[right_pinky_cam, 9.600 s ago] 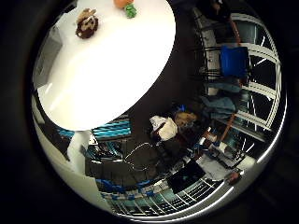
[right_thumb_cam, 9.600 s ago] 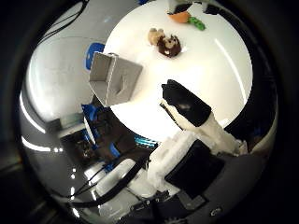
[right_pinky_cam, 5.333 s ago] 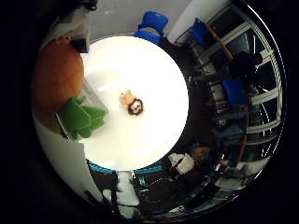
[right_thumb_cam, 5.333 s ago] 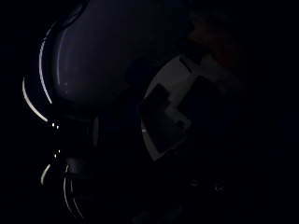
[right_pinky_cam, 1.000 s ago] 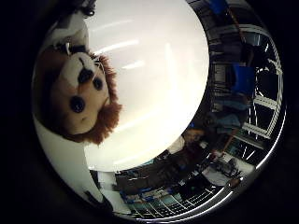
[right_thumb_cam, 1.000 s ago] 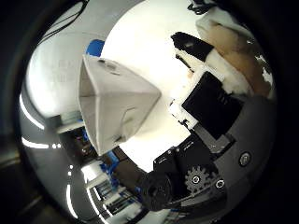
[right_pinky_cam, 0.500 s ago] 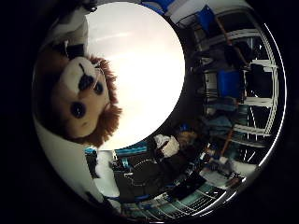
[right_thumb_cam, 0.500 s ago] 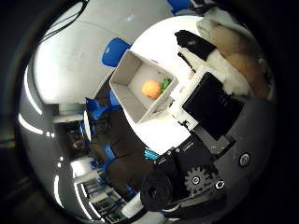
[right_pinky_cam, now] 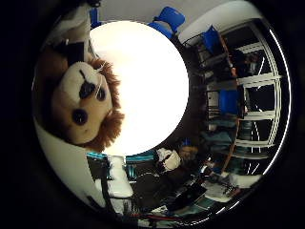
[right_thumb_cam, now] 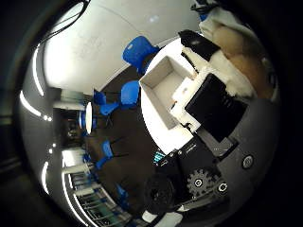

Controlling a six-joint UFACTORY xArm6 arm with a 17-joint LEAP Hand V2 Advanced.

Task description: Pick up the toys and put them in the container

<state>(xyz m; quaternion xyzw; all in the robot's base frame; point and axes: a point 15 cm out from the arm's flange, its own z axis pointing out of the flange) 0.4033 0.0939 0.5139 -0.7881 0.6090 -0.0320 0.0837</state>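
Tawny plush fills one side of the little-finger-side palm view: a lion toy [right_pinky_cam: 83, 107] with a cream face and a brown mane sits right against the palm. In the thumb-side view the same fur shows behind the black and white fingers [right_thumb_cam: 213, 101] of the hand [right_thumb_cam: 208, 118], which curl round it, so the toy is held and carried clear of the round white surface [right_pinky_cam: 152, 90].

The container [right_thumb_cam: 165, 90], a pale open box, stands on that surface just beyond the fingers. The part of its floor that shows looks bare, and the fingers hide the near corner, so I cannot tell whether any toy already lies inside. Judging by this, the lion is picked up but not yet dropped in; bringing it over the box and letting go is what remains for it.

Only the little-finger-side view shows the lion's face and the broad bare surface away from the palm. Only the thumb-side view shows the container and the fingers' hold.
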